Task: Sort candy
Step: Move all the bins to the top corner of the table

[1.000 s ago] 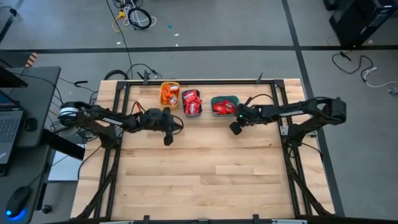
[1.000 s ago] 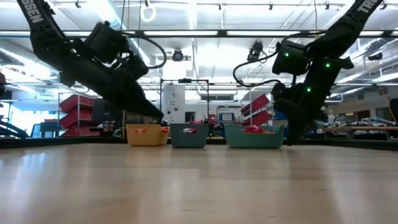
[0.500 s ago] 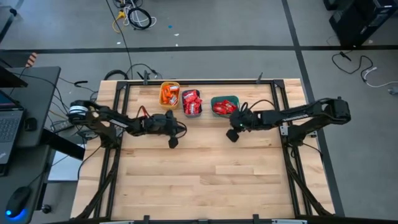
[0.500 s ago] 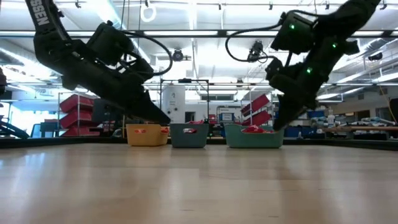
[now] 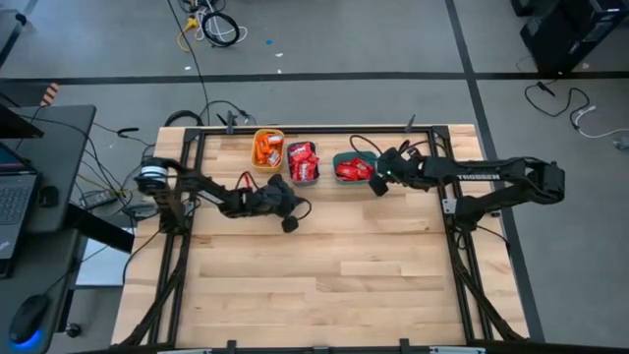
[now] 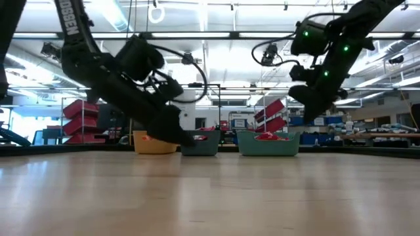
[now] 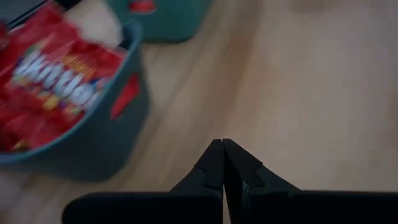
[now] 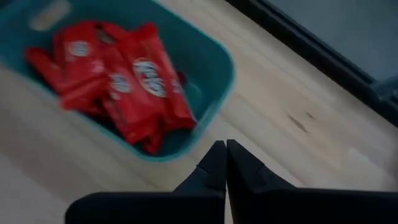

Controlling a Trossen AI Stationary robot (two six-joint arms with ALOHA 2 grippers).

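The candy lies sorted in three small bins at the table's far edge. Orange-and-white packets (image 5: 266, 149) fill the yellow bin (image 5: 267, 134). Wider red packets (image 7: 53, 74) fill the middle bin (image 7: 121, 121). Narrow red bars (image 8: 127, 81) fill the teal bin (image 8: 219, 78). My left gripper (image 5: 290, 224) is shut and empty, low over bare wood just near of the middle bin, as the left wrist view shows (image 7: 222, 144). My right gripper (image 5: 377, 187) is shut and empty, raised at the teal bin's near right corner (image 8: 225, 145).
Bare wooden tabletop (image 5: 334, 275) stretches from the bins to the near edge. A black frame rail (image 5: 324, 129) runs behind the bins along the far edge. A desk with a laptop (image 5: 15, 197) stands left of the table.
My left gripper has gone toward the table's right edge and sunk a little, ending in front of the middle bin. My right gripper has risen and drawn back toward the far edge, up to the teal bin. Both have stayed shut.
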